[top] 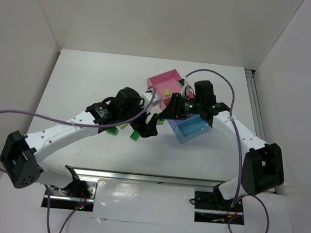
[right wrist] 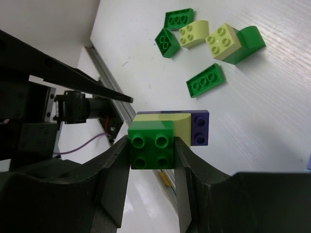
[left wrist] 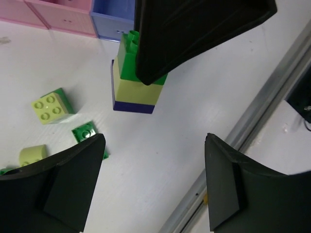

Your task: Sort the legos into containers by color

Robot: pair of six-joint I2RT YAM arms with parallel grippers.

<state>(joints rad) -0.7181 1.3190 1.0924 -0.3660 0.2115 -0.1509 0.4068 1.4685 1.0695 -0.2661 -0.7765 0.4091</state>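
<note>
Nearest to us in the right wrist view, the right jaws are clamped on the dark green brick [right wrist: 151,144] that caps a three-brick stack [left wrist: 135,90], with a pale yellow-green brick in the middle and a dark purple-blue one at the base. We judge the grip sits on the top brick alone so that the lower two are left free to be pulled off, since a mixed stack cannot go into any one tray as it is. The base hangs well above the table [left wrist: 146,160]. Left jaws stand wide apart and hold nothing, just beside the stack on its near side, which looks to us like readiness to take the lower bricks. Beyond that, the loose legos [right wrist: 205,80], dark green and pale yellow-green, lie scattered on the table near the left arm [top: 70,126], and one pale yellow-green brick is already in a pink tray. Pink trays [left wrist: 58,14] and a blue tray [left wrist: 112,17] stand just behind the stack, so the containers are near. In the way: one right jaw hides much of the stack's upper part from the left wrist view, the loose legos lie near the left jaws' path, and a metal rail [left wrist: 265,109] runs along the table's near edge
</note>
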